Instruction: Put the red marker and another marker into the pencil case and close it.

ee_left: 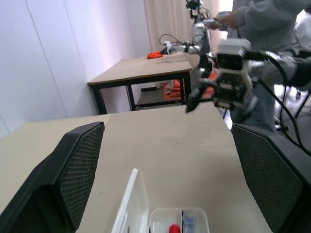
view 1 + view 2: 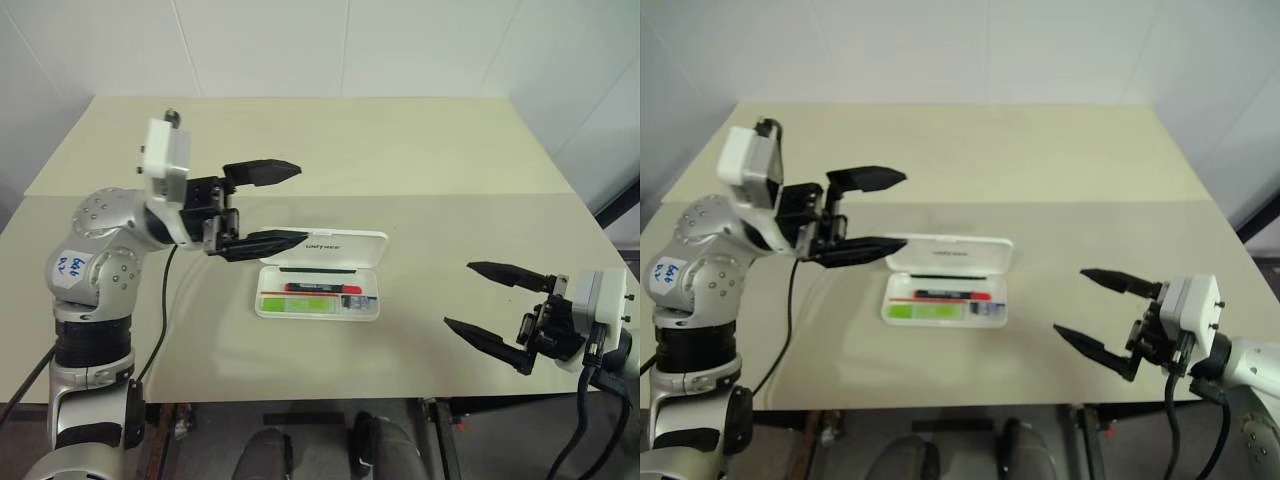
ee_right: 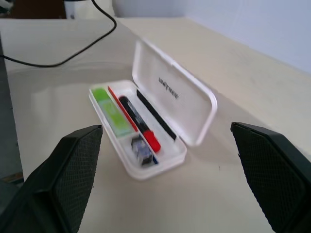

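Left gripper [image 2: 268,208]: two black wedge-shaped fingers with a fine grid texture on the inner pads, spread wide, nothing between them. It hangs above the table [image 2: 430,160], fingertips pointing across toward 3 o'clock, lower fingertip over the left end of the case lid.

Pencil case [image 2: 372,246]: mid-table, open. Flat white hard plastic, glossy, rounded corners. Lid tipped back toward 12 o'clock on its hinge, small black lettering on its inner face. Shallow tray in front of it.

In the tray: another marker [image 3: 111,113], chunky, lime green, flat-sided, lies along the near wall at the left end. The red marker [image 3: 140,124], slim, dark barrel with a red cap, lies parallel just behind it, cap toward the right end. A small grey-blue clip-like piece [image 3: 141,150] sits at the right end, beside the red cap. Thin red stripe runs between the two markers.

Table: matte beige top, smooth, faint seam across the middle.

Right gripper [image 2: 497,306]: at 4 o'clock from the case, well apart. Same black textured fingers, spread wide, empty, tips pointing toward the case.
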### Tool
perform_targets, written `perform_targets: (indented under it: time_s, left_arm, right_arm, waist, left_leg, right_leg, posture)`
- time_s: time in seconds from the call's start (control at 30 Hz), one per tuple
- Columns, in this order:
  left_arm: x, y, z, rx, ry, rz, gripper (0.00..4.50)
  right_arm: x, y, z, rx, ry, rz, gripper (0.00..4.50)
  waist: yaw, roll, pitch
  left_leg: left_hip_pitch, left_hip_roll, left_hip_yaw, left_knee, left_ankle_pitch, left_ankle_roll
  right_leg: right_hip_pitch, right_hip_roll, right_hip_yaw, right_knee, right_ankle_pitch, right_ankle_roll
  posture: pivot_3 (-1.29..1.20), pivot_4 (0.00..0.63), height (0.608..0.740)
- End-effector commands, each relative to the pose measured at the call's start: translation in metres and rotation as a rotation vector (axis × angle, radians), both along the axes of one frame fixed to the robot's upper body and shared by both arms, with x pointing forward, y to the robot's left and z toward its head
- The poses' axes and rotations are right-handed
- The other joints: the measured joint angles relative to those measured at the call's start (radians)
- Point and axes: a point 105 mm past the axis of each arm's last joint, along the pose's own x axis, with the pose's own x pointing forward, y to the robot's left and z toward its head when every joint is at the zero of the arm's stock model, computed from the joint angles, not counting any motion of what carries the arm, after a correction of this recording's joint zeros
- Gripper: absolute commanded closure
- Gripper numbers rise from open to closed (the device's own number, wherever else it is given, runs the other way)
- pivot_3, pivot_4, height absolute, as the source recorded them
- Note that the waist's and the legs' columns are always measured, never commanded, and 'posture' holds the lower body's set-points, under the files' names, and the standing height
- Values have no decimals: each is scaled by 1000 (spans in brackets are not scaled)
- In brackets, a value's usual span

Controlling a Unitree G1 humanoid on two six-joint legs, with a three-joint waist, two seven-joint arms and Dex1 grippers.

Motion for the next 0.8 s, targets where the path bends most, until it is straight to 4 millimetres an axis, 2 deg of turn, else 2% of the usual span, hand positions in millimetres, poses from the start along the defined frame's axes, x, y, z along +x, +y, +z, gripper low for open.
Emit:
perform_targets:
  time_s: [0.03,0.27,0.3,0.4,0.6,0.7,0.73,0.8]
  left_arm:
    - [6,28,-3,33,-39,60,32]
    - [42,67,-18,93,-16,332,32]
    - [48,70,-21,97,-8,372,214]
    - [62,77,-27,46,38,455,936]
    - [66,76,-32,14,56,375,3145]
    - [80,81,-32,14,75,397,4202]
    - [83,83,-32,16,77,402,4484]
    - [91,78,-33,12,83,389,4484]
  right_arm:
    - [1,3,10,-14,-26,46,0]
    - [8,3,10,-29,-26,67,0]
    - [8,4,10,-29,-25,67,0]
    - [9,5,8,-29,-22,69,0]
    - [8,4,9,-31,-21,67,0]
    - [7,2,8,-36,-21,54,0]
    - [6,2,8,-37,-21,51,0]
    - [7,2,7,-36,-19,46,0]
  waist:
    - [-2,0,0]
    - [-1,0,0]
    - [-1,0,0]
    - [-1,0,0]
    - [-2,0,0]
    - [0,-1,0]
    - [0,-1,0]
    - [0,-1,0]
  left_leg:
    - [0,0,0,0,0,0]
    - [-2,0,2,-1,0,0]
    - [-2,0,3,-1,-1,1]
    - [-3,0,4,-1,-1,1]
    - [-3,0,4,-1,-1,1]
    - [-2,0,5,-1,-1,1]
    - [-3,0,4,-1,0,0]
    - [-2,0,5,-1,0,0]
  right_leg:
    - [0,0,0,0,0,0]
    - [0,0,-2,0,0,1]
    - [0,0,-2,0,0,1]
    - [0,0,-2,-1,1,2]
    - [0,0,-2,-1,1,2]
    - [0,0,-2,-1,1,2]
    - [0,0,-2,0,1,2]
    - [0,0,-2,0,1,2]
  posture:
    - [0,150,740]
    - [0,150,740]
    - [0,150,740]
    - [0,150,740]
    - [0,150,740]
    - [0,150,740]
    - [0,150,740]
    - [0,150,740]
